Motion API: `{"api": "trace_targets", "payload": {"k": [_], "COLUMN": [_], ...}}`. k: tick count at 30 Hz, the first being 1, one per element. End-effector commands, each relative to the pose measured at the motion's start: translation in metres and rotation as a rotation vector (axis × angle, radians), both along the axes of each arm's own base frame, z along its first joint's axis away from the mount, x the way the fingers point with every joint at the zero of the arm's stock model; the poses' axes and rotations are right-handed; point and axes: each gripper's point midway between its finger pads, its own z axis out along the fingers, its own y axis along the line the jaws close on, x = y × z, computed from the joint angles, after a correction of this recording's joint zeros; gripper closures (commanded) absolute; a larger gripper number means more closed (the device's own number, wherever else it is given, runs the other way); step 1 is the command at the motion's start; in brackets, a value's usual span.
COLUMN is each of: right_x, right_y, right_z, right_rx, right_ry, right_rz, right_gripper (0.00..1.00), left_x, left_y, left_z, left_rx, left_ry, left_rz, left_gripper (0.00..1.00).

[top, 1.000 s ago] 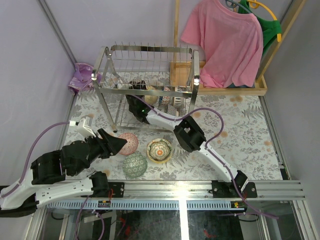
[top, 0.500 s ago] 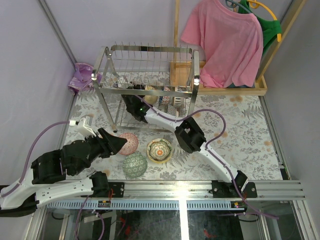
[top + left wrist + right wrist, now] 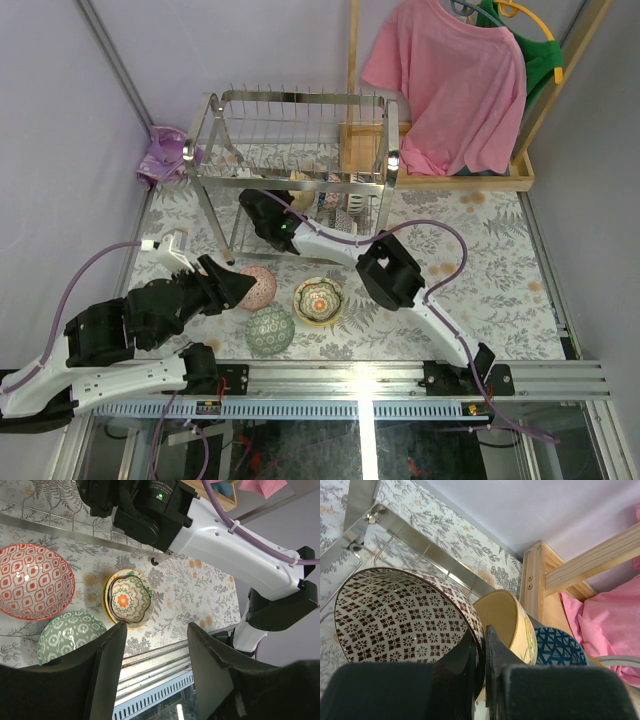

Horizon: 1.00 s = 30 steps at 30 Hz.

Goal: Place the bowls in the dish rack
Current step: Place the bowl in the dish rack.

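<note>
Your dish rack [image 3: 295,160] stands at the back of the table [image 3: 480,250], just left of centre. R gripper [image 3: 481,632] reaches inside it, pinched tight on the brown-patterned bowl [image 3: 395,615] rim, next to the yellow bowl [image 3: 507,615] & blue bowl [image 3: 560,647]. L gripper [image 3: 156,627] hangs partly open, empty, over the red bowl [image 3: 32,580], green bowl [image 3: 70,635] & floral bowl [image 3: 129,599].

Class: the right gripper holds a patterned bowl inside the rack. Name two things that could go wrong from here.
1. The right gripper pinches only the rim of the brown-and-white patterned bowl. Once released, it might tip and knock the yellow bowl beside it.
2. Pulling back, the gripper could snag a rail of the shiny steel wire dish rack.
</note>
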Motion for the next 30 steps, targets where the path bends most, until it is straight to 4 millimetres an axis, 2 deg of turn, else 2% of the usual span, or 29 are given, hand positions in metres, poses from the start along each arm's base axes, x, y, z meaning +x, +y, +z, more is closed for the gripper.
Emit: {"api": "trace_targets", "payload": {"k": [1,3,7,13,22,30], "right_x": [-0.035,-0.052,-0.073,-0.086,-0.098,-0.107], "right_y": [0.010,0.011,0.015,0.006,-0.050,-0.083], "right_z": [0.021,0.025,0.033,0.038,0.048,0.056], "right_rx": [-0.022,-0.002,0.050,0.056,-0.070,-0.155], "right_ry": [0.024,0.030,0.062,0.098,0.115,0.145], "right_rz": [0.068,0.082,0.107,0.055,-0.146,-0.270], "right_gripper": [1.00,1.00,1.00,1.00,1.00,1.00], "left_x": [0.004,0.005,0.006,0.006,0.006,0.003], "left_y": [0.001,0.000,-0.002,-0.004,-0.006,-0.004], "left_z": [0.018,0.019,0.021,0.021,0.024,0.027], "left_rx": [-0.060,-0.061,-0.061,-0.060,-0.071,-0.081], "left_ry": [-0.039,-0.040,-0.047,-0.047,-0.059,-0.069], "left_rz": [0.022,0.022,0.019,0.014,0.005,-0.010], "left_gripper": [0.49,0.49,0.49,0.49,0.49,0.49]}}
